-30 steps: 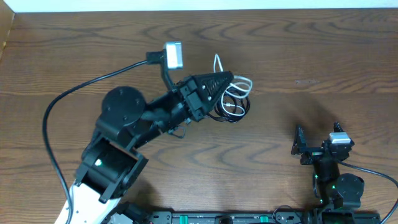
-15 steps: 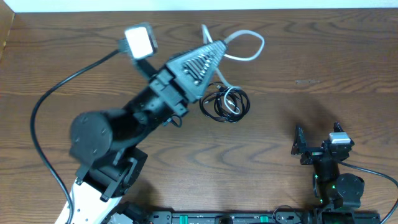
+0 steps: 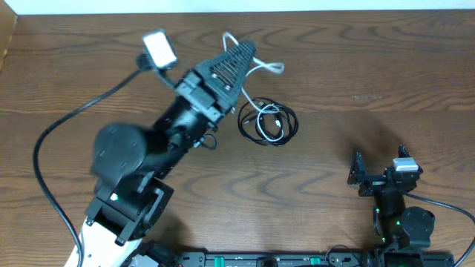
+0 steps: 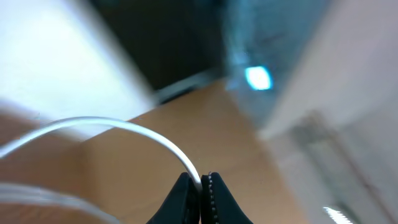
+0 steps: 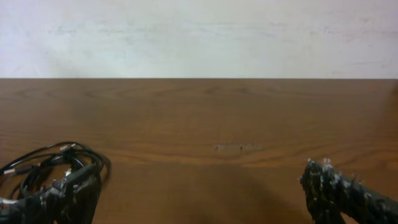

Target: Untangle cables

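Observation:
My left gripper (image 3: 243,47) is raised over the far middle of the table and is shut on the white cable (image 3: 271,67). In the left wrist view the white cable (image 4: 124,126) arcs out of the closed left gripper (image 4: 200,178). From the grip the cable loops to the right and trails down into the coil of black cables (image 3: 267,122) lying on the table. My right gripper (image 3: 378,167) rests near the front right edge, open, with nothing between its fingers (image 5: 339,193). The black cables (image 5: 53,163) show at the left of the right wrist view.
The thick black cord (image 3: 67,126) of the left arm curves over the left side of the wooden table (image 3: 371,74). A white wall (image 5: 199,37) rises behind the table's far edge.
The left gripper has swung up and toward the far left, lifting the white cable with it and drawing most of it out of the black coil. The right arm has stayed still.

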Tool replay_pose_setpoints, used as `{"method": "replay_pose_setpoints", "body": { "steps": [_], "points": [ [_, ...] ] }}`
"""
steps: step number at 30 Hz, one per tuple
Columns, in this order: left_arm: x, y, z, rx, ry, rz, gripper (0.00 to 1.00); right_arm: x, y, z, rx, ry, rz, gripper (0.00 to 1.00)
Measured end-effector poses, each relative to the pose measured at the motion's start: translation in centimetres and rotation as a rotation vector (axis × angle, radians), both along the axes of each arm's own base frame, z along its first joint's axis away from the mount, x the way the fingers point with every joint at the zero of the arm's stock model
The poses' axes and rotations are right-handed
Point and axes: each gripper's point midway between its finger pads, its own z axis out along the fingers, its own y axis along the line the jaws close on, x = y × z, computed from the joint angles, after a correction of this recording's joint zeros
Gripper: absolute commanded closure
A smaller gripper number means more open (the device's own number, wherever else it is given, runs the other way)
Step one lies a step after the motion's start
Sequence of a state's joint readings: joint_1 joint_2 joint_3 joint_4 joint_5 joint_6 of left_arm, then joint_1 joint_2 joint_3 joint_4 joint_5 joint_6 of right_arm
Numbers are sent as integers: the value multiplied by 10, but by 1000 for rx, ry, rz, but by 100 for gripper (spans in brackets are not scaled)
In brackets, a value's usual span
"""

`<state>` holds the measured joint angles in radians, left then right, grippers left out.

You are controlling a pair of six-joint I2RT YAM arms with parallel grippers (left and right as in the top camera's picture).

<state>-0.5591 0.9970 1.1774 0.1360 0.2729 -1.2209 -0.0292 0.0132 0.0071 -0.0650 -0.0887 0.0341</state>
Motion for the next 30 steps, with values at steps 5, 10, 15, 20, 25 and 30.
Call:
{"method": "replay_pose_setpoints", "body": {
  "steps": [5, 10, 15, 20, 25, 30],
  "points": [
    [19, 9, -108, 313, 300, 107, 93, 0, 0, 0, 0, 0, 0, 1],
    [15, 50, -214, 660, 606, 261, 93, 0, 0, 0, 0, 0, 0, 1],
    [0, 84, -272, 915, 800, 341, 92, 0, 0, 0, 0, 0, 0, 1],
    [-3, 97, -303, 1059, 897, 364, 83, 0, 0, 0, 0, 0, 0, 1],
    [1, 94, -326, 1134, 945, 339, 46, 0, 0, 0, 0, 0, 0, 1],
    [3, 88, -344, 1247, 931, 240, 40, 0, 0, 0, 0, 0, 0, 1]
  ]
}}
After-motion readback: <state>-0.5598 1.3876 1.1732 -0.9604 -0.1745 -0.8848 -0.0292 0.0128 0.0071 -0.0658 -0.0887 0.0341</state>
